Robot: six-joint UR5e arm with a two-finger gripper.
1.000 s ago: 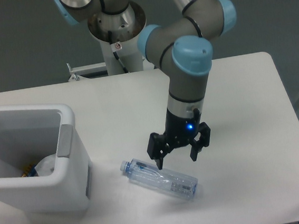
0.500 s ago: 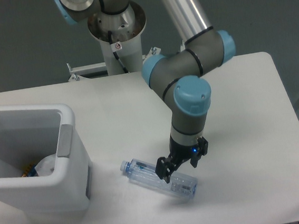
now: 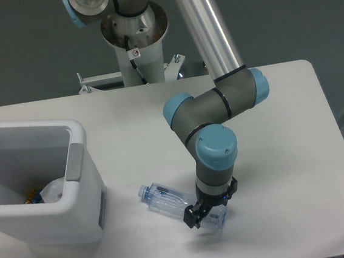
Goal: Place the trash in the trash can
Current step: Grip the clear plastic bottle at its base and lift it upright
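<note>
Under the claw: black two-finger gripper (image 3: 208, 214) is still a little above the table, fingers straddling the base end of the clear plastic bottle with a blue cap (image 3: 178, 202); whether they have clamped it I cannot tell.
Bottle: lying on its side, cap pointing away to the claw's left.
Handling: likely light, thin-walled and slippery; grip the ribbed body gently.
Far left: large white rectangular plastic bin (image 3: 79, 174), some trash already inside.

A white table (image 3: 282, 130) carried everything. On it lay a clear bottle (image 3: 166, 199). The white trash can (image 3: 82, 174) stood at its left.
</note>
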